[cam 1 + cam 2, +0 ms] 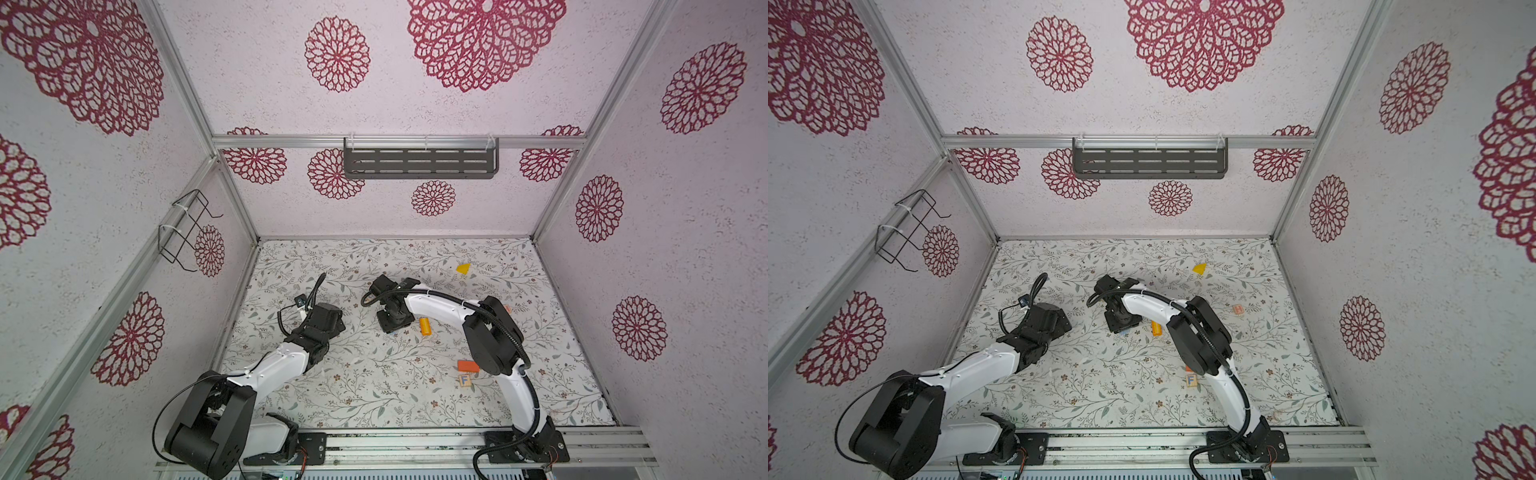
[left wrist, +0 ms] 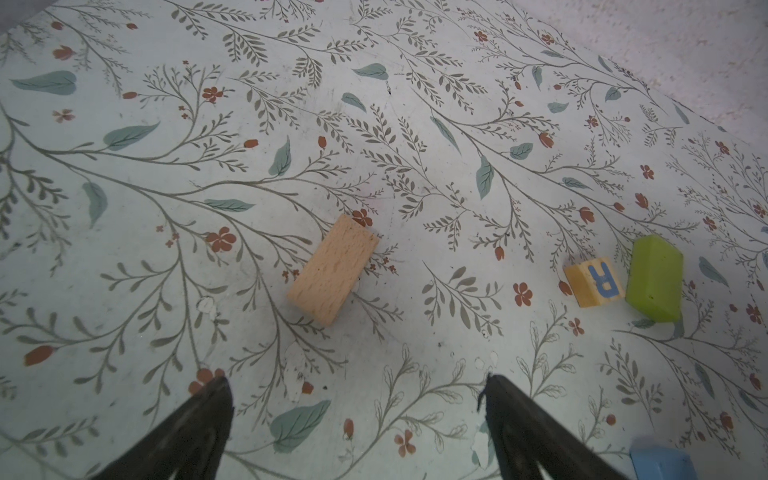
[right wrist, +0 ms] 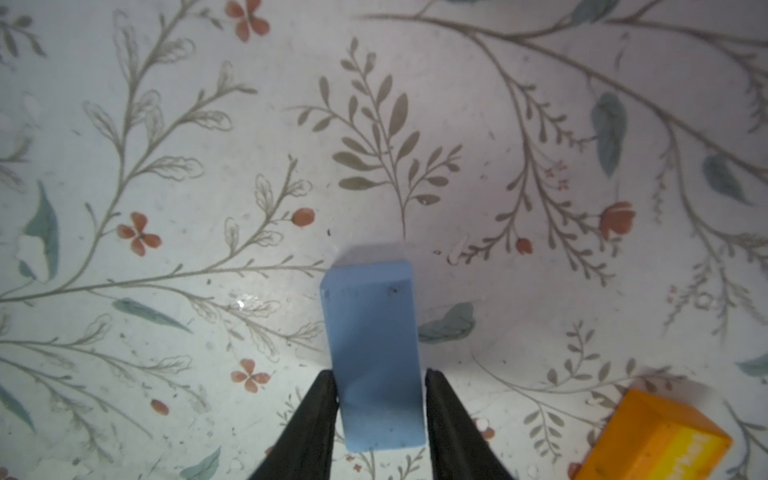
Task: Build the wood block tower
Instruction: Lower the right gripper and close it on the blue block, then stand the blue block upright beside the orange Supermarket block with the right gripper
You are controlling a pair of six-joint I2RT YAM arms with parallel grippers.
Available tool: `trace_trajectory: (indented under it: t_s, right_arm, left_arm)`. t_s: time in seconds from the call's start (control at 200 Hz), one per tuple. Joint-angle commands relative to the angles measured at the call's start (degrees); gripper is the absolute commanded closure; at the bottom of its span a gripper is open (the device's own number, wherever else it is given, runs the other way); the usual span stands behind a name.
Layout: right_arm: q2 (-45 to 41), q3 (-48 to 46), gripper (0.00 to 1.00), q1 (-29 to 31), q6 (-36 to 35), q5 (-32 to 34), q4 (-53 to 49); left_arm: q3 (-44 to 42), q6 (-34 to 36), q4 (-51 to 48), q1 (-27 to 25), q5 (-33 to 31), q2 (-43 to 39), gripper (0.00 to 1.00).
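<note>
A: On the floral-print table mat [image 1: 374, 395], no tower stood yet; painted and plain wooden blocks [image 2: 333, 269] lay scattered singly.
B: Step?
A: First pick, I judged. The right gripper [image 3: 380, 371] pinched the flat blue rectangular block [image 3: 372, 324] by its long sides; the left gripper [image 2: 356, 379] gaped, empty. Next called for a level lift.
B: Writing?
A: One natural-wood cube [image 2: 595, 281] read blue R; another lettered cube [image 1: 464, 380] read F.

Place: a robot lab test cell;
Frame: aluminium profile bars [image 1: 282, 142] boxing me in;
Walls: panels [image 1: 266, 75] papered with red medallions;
Floor: floral-papered tabletop [image 1: 374, 390];
Fixtures: slotted metal shelf [image 1: 419, 164], wire rack [image 1: 183, 230] zip-tied on;
Mount: my bases [image 1: 536, 444] fixed on a rail [image 1: 415, 446]
</note>
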Motion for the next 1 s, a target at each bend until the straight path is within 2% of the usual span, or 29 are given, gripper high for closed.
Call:
trace_trajectory:
  t_s: [0.0, 0.205, 0.485, 0.79, 0.996]
  right_arm:
    - [-1.1, 0.4, 0.66, 0.6, 1.4, 1.5, -0.9]
    - [-2.4, -1.1, 0.73, 0.7, 3.1, 1.7, -0.4]
    - [-7.5, -6.2, 0.78, 0.3, 10.1, 4.4, 0.1]
    - [-14.6, -15.6, 0.79, -0.9, 14.3, 6.4, 3.2]
    - [-16.0, -18.5, 0.79, -1.0, 15.4, 6.6, 4.2]
  left_arm:
    - [0.6, -1.4, 1.6, 0.5, -0.4, 0.5, 0.03]
    - [0.6, -1.5, 1.4, 0.8, 0.1, 0.2, 0.03]
    - [0.4, -1.0, 1.9, 0.8, 1.5, 0.0, 0.03]
    - [-0.3, 0.3, 3.0, 0.8, 3.2, -1.2, 0.03]
    - [-0.1, 0.2, 3.3, 0.8, 3.7, -0.3, 0.03]
